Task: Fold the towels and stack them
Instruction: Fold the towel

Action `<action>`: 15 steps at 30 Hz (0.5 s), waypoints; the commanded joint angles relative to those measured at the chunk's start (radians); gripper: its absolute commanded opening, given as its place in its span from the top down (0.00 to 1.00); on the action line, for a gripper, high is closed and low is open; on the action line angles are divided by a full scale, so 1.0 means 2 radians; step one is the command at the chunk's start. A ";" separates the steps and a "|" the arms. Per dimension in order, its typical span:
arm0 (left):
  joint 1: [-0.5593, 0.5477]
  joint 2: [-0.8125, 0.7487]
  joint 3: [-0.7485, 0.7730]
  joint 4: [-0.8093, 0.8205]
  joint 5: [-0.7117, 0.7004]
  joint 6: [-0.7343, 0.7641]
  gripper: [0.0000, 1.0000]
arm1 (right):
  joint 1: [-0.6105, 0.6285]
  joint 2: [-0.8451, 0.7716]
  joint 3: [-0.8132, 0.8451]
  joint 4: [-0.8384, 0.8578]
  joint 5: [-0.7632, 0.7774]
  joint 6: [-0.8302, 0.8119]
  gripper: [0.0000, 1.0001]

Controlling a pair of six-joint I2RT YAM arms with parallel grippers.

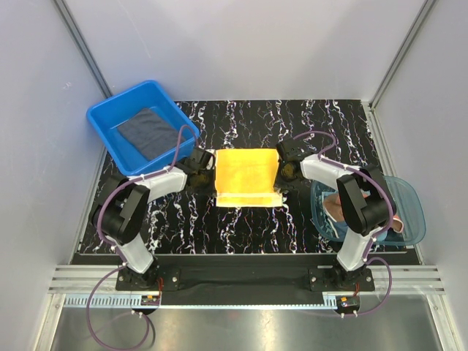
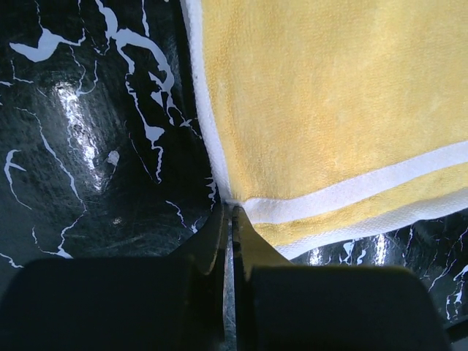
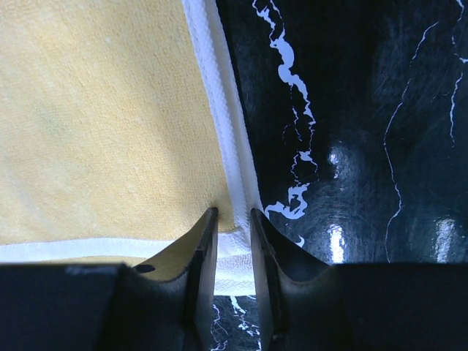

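Because the yellow towel [image 1: 245, 172] is soft, light and floppy, it will droop wherever it is lifted, so I think the corners and the white hem are the best places to hold. It lies in the middle of the tabletop [image 1: 241, 234] and looks folded over once. The left claw [image 2: 230, 216] is squeezed shut right on a corner at the towel's left side. The right claw [image 3: 232, 219] is narrow, with the white hem lying between its fingers on the right side. A dark towel [image 1: 146, 131] lies in the blue tub [image 1: 110, 117] at the far left corner.
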 commanded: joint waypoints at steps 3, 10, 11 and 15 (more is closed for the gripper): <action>-0.001 0.010 0.018 0.003 0.016 0.004 1.00 | 0.008 0.008 0.011 0.005 0.011 0.004 0.69; -0.001 0.003 0.035 -0.025 0.018 -0.001 1.00 | 0.010 0.000 0.021 -0.002 0.019 -0.004 0.93; -0.001 0.001 0.042 -0.030 0.018 -0.002 1.00 | 0.010 -0.002 0.027 -0.005 0.020 -0.005 0.97; -0.001 -0.007 0.058 -0.054 0.012 -0.005 1.00 | 0.010 -0.009 0.036 -0.015 0.016 -0.008 0.98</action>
